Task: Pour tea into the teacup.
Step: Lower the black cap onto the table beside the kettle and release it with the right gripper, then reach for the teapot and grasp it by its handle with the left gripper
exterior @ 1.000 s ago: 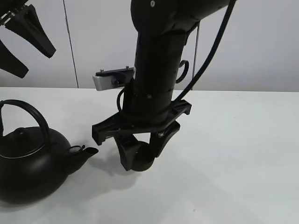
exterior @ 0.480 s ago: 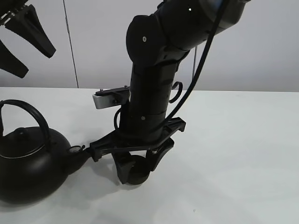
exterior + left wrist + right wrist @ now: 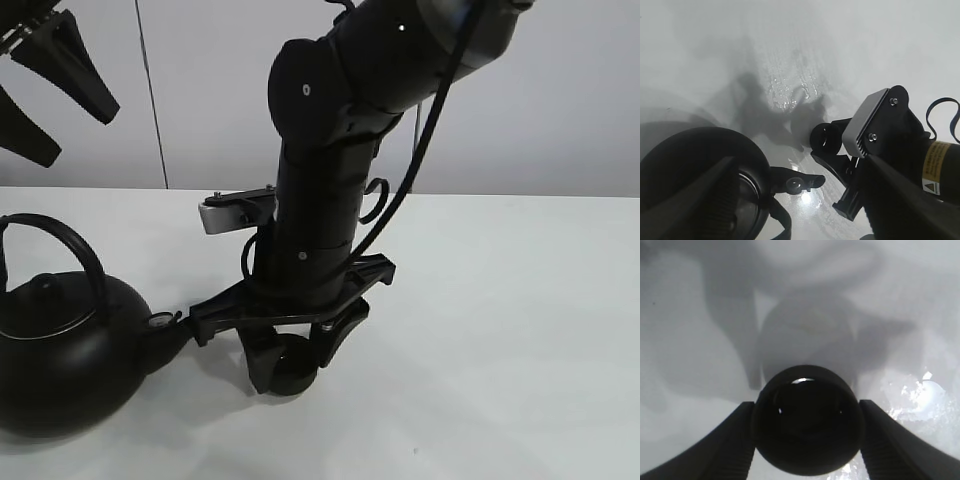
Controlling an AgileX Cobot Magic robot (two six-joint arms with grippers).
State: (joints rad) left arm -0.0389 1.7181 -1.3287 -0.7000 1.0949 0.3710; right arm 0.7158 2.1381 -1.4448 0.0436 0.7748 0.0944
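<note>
Teacup [image 3: 290, 372] sits clamped in the right gripper [image 3: 297, 358], low at the table [image 3: 520, 330] just beside the kettle [image 3: 60, 350] spout. Left gripper [image 3: 72, 132] hangs open up high, kettle untouched, so no pouring yet imo.

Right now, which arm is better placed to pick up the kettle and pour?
Left, I'd judge. The left gripper hangs open above the kettle, on its side of the table, free to take the handle. The right gripper is shut on the teacup near the spout.
</note>
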